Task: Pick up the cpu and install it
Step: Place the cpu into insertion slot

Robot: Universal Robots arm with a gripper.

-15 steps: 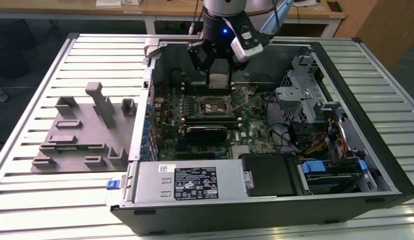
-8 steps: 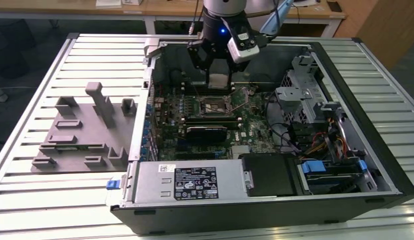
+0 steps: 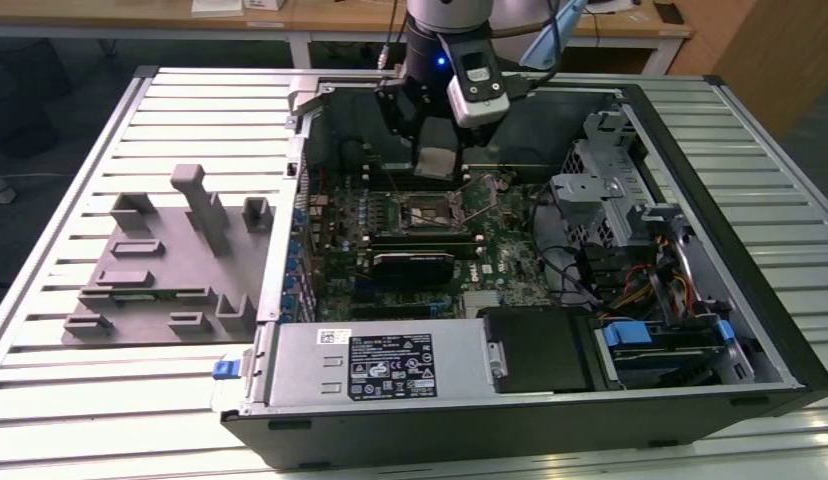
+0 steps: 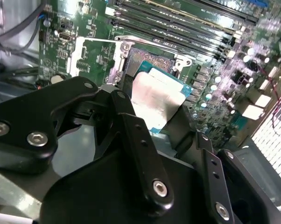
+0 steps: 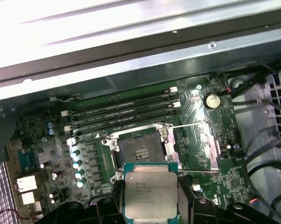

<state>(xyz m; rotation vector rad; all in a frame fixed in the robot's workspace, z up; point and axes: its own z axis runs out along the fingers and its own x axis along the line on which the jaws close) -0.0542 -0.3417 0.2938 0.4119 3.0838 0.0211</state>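
The cpu (image 5: 151,191), a flat square chip with a silvery top and greenish rim, is clamped between the black fingers (image 5: 185,205) of my gripper (image 5: 151,198). It hangs a little above the motherboard, just beside the open socket (image 5: 141,151), whose metal load plate (image 5: 196,144) is swung open. In the second wrist view the cpu (image 4: 154,95) sits between the two fingers (image 4: 136,140), tilted over the socket (image 4: 145,60). In the exterior view my gripper (image 3: 437,165) hangs inside the open computer case above the socket (image 3: 428,210).
Memory slots (image 5: 126,112) run alongside the socket. A grey power supply (image 3: 374,365) fills the case's near side, and a drive cage with cables (image 3: 614,190) sits at the exterior view's right. Grey fixture blocks (image 3: 161,270) stand on the slatted table (image 3: 67,390).
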